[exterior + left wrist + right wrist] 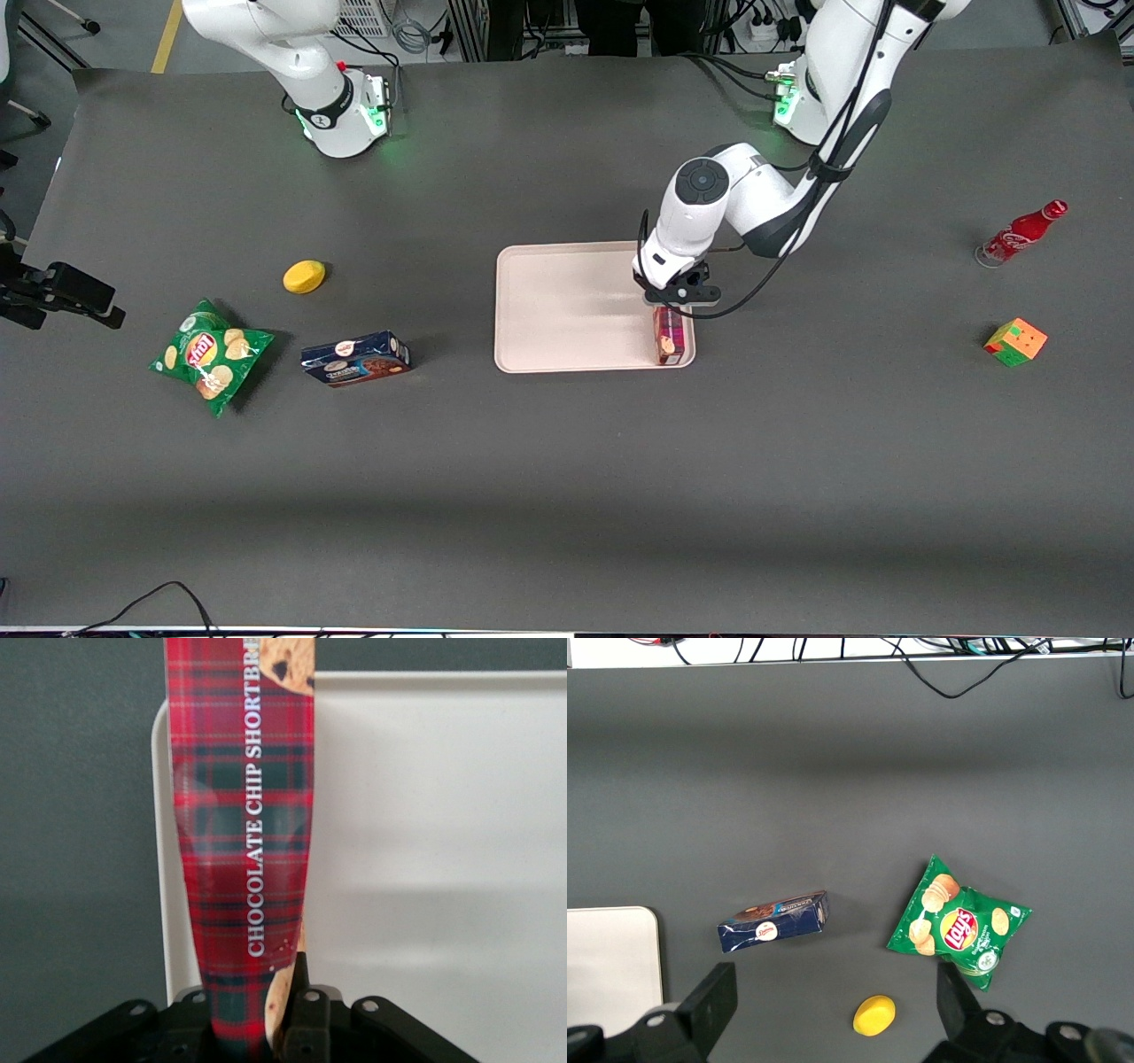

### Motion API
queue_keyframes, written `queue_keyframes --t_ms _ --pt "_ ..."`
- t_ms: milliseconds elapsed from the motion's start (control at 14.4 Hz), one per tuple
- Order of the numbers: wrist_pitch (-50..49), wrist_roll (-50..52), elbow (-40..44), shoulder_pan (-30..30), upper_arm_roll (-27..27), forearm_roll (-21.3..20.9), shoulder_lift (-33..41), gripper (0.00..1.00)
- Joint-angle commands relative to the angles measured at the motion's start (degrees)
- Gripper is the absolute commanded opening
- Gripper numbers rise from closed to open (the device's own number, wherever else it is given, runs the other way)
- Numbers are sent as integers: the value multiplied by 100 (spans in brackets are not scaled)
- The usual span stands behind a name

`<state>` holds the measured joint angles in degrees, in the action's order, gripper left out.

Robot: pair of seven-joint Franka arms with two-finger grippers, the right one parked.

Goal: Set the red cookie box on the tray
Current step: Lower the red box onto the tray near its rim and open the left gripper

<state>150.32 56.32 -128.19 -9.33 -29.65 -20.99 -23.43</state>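
- Where its plaid side faces the wrist camera, the red box (239,815) reads "CHOCOLATE CHIP SHORTBRE…" in white, with cookie pictures at both ends.
- It lies in the tray (567,306), along the short rim toward the working arm.
- The hand (675,301) pinches its end.
- The green bag (961,926) says "Lay's".

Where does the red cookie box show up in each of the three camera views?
Front view: the red cookie box lies on the tray, along its edge toward the working arm's end, under the gripper.
Left wrist view: the box runs lengthwise from the gripper, over the tray's rim.
Right wrist view: not in it.
Shared landmark: the tray.
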Motion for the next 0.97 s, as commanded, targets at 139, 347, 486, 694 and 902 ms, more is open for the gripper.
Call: queue_keyframes --t_ms 139,347,486,694,902 --pt "6 133 137 10 47 -134 -83 100" --pt "6 133 145 45 47 -125 -83 100" --pt "-29 133 145 63 47 -125 -30 100" --pt "-116 98 251 115 38 -125 232 100" --pt "-1132 63 653 142 12 -81 681 100"
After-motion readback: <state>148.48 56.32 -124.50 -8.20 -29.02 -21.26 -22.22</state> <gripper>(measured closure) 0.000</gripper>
